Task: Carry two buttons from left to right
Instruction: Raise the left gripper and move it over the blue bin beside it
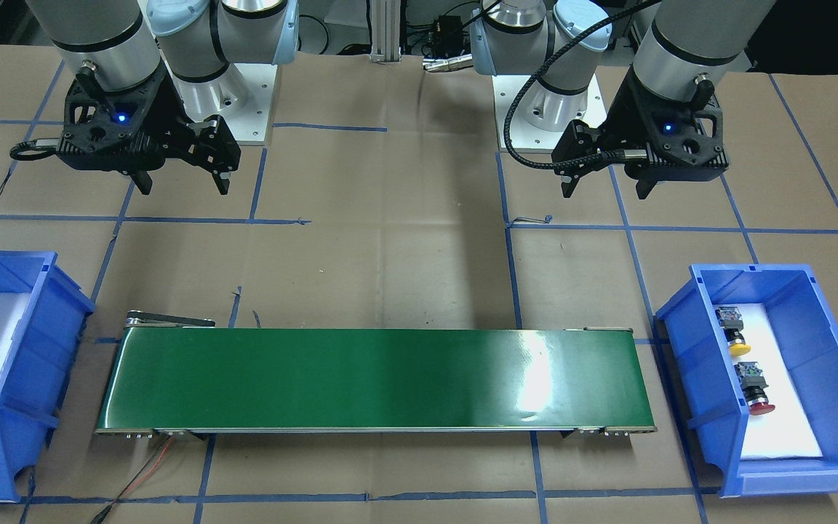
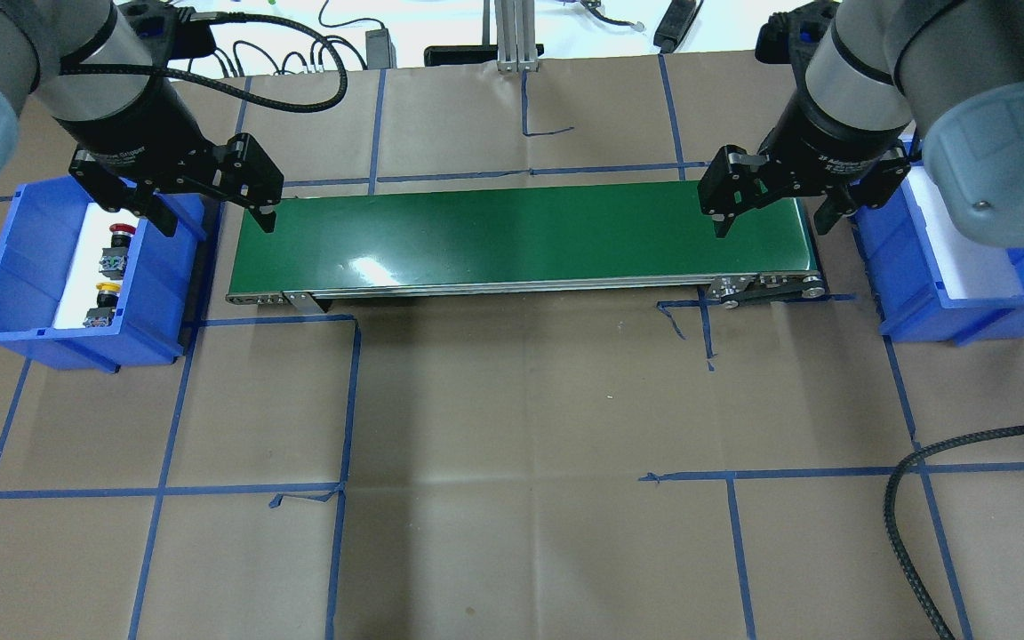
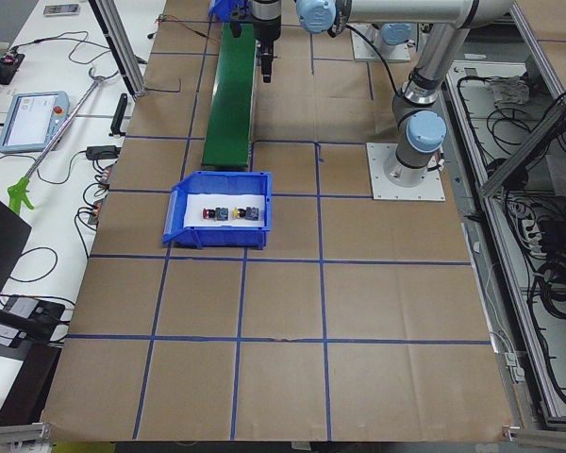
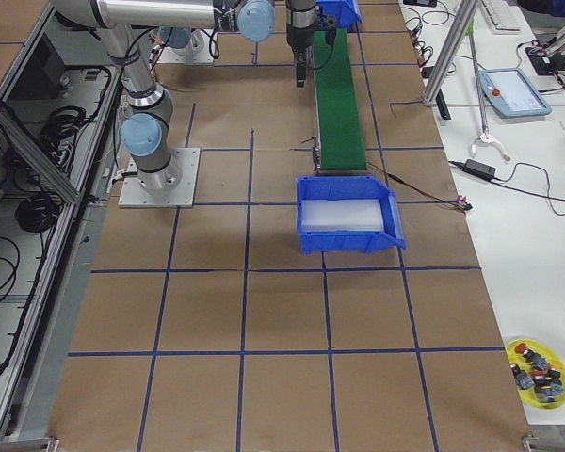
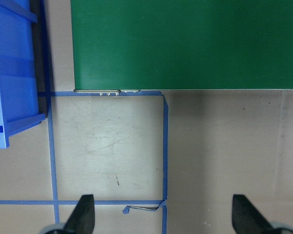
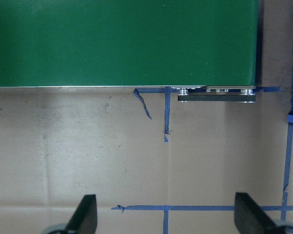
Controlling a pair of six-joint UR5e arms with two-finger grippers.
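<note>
Past the belt (image 1: 361, 378), left end, lie your yellow button (image 1: 740, 348) and red button (image 1: 759, 402) — left gripper (image 1: 604, 191) nearer, jaws spread like the right gripper (image 1: 184, 188).

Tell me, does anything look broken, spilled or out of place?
Nothing serious. The yellow button and red button lie side by side in the blue bin, and the left gripper and right gripper hang open. Only a bit of blue tape near the conveyor end looks torn and curled.
</note>
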